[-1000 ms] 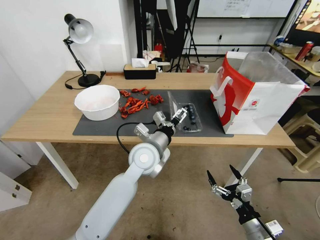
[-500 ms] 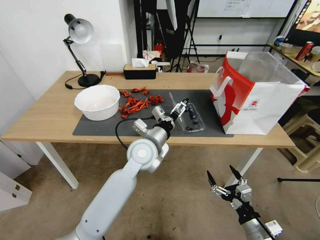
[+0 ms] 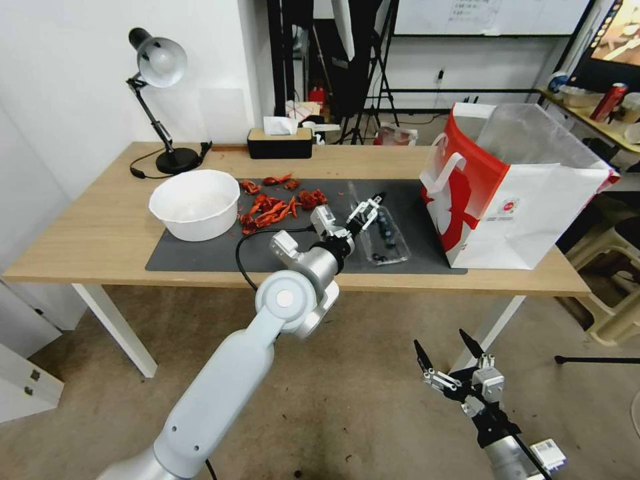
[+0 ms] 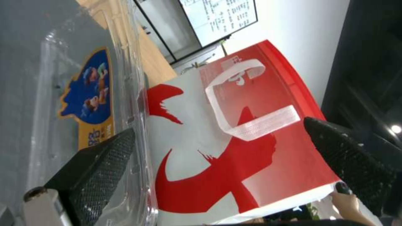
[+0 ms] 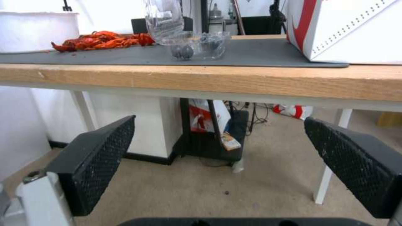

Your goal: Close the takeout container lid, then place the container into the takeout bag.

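Several blueberries (image 3: 385, 230) in takeout container (image 3: 389, 248), lid (image 5: 164, 19) raised.

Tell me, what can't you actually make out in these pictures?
- Inside of the bag: head view, its frosted liner and walls hide it.
- Berry count in the container: too small in the head view.
- Lid label text: left wrist view, blurred.
- Whether the left end effector touches the lid: unclear.
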### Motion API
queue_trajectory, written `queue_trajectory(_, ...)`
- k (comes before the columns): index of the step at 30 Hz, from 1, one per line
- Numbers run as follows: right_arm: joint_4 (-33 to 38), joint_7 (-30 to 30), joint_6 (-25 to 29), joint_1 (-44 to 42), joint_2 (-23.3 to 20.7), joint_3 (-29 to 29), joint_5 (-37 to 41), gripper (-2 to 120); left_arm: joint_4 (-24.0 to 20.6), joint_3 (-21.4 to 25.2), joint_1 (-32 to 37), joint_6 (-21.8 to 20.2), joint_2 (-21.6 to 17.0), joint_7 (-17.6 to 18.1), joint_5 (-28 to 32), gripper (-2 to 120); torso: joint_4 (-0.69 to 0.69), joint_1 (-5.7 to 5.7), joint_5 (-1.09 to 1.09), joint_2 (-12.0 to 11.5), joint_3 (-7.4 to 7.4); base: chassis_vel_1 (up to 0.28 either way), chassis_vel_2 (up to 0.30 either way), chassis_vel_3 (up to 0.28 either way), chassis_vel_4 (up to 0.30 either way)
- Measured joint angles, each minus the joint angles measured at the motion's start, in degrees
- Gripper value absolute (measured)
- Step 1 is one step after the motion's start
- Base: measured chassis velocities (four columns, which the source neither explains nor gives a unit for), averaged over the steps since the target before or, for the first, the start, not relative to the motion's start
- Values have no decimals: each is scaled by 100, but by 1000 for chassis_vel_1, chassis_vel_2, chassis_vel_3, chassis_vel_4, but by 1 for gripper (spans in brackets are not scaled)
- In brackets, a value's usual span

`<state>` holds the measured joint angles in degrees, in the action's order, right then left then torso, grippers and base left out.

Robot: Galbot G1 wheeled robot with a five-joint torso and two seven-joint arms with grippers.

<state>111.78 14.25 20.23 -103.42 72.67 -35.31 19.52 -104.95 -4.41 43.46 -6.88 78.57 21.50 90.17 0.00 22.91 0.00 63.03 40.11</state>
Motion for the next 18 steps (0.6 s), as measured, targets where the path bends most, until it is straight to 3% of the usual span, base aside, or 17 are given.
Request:
queue_trajectory(11, 23, 6, 23, -67, 31, -66, 26, 100, 294, -190, -235, -28, 146, -45, -21, 100, 0, 0, 1, 0, 0, 0, 0, 0, 0)
queue_trajectory(18, 16, 10, 42, -68, 66, -78, 38, 100, 823, -389, -591, -34, 455, -57, -199, 100, 0, 0, 0, 0, 0, 0, 0, 0, 0)
